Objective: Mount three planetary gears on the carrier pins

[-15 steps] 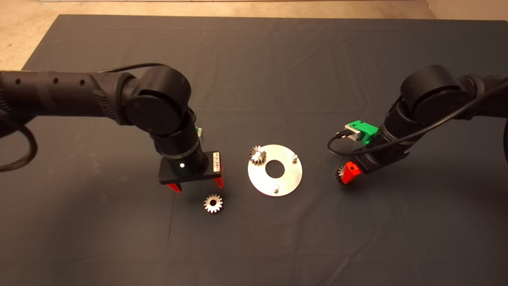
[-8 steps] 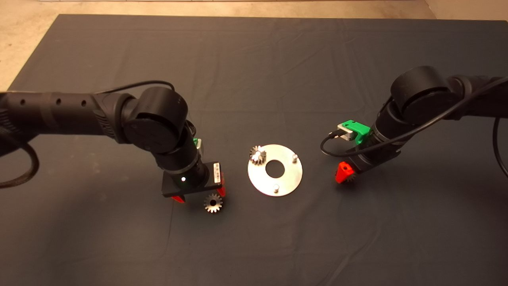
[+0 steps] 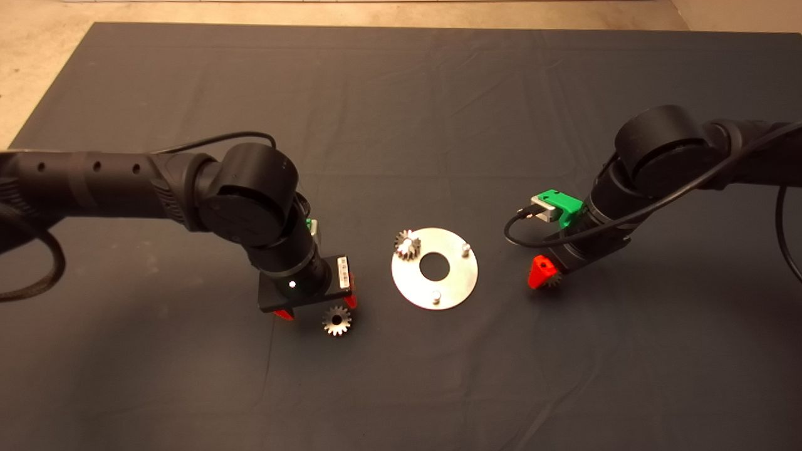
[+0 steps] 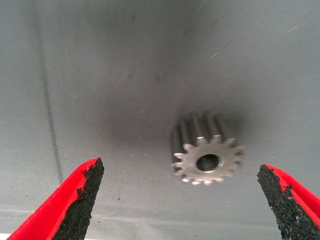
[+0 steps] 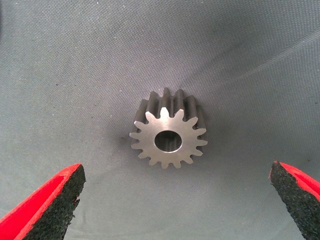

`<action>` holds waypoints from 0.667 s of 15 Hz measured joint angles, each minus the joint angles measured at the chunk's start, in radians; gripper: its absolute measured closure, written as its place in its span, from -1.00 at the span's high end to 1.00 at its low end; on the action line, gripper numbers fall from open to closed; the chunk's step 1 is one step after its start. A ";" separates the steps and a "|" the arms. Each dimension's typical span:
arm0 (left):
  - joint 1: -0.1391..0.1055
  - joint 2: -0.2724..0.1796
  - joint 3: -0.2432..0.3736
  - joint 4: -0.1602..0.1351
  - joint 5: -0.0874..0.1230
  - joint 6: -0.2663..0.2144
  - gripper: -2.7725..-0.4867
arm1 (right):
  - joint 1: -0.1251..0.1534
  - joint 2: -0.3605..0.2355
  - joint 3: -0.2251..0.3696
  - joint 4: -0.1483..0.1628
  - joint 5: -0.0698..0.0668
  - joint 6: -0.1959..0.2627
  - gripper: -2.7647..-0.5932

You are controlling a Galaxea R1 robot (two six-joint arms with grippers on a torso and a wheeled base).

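Observation:
A round silver plate [image 3: 454, 282] lies mid-mat with its carrier pins. One planetary gear [image 3: 406, 243] sits on the far-left pin; two pins [image 3: 465, 248] [image 3: 436, 297] stand bare. A second gear [image 3: 337, 320] lies flat on the mat left of the plate. My left gripper [image 3: 317, 308] hangs just over it, open, and the gear [image 4: 207, 150] lies between and just beyond the fingertips [image 4: 87, 180]. A third gear [image 3: 554, 280] peeks out from under my right gripper [image 3: 547, 277], right of the plate. That gripper [image 5: 177, 174] is open, straddling the gear [image 5: 169, 135].
The dark mat [image 3: 401, 125] covers the table, with wrinkles across its far half. Beige floor [image 3: 37, 56] shows past the mat's far-left edge. A black cable [image 3: 526, 235] loops from the right wrist toward the plate.
The left gripper has come down and nearer to the loose gear. The right gripper has shifted left over its gear, now mostly hiding it in the head view.

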 joint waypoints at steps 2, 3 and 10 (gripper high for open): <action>0.005 0.000 0.000 0.017 -0.003 -0.003 0.49 | 0.000 0.000 0.000 0.000 0.000 0.000 0.99; 0.005 0.000 0.000 0.026 -0.003 -0.006 0.49 | 0.000 0.000 0.000 0.000 0.000 0.000 0.99; 0.016 0.004 0.000 0.035 -0.007 -0.007 0.49 | -0.010 0.005 -0.013 -0.005 0.000 0.000 0.99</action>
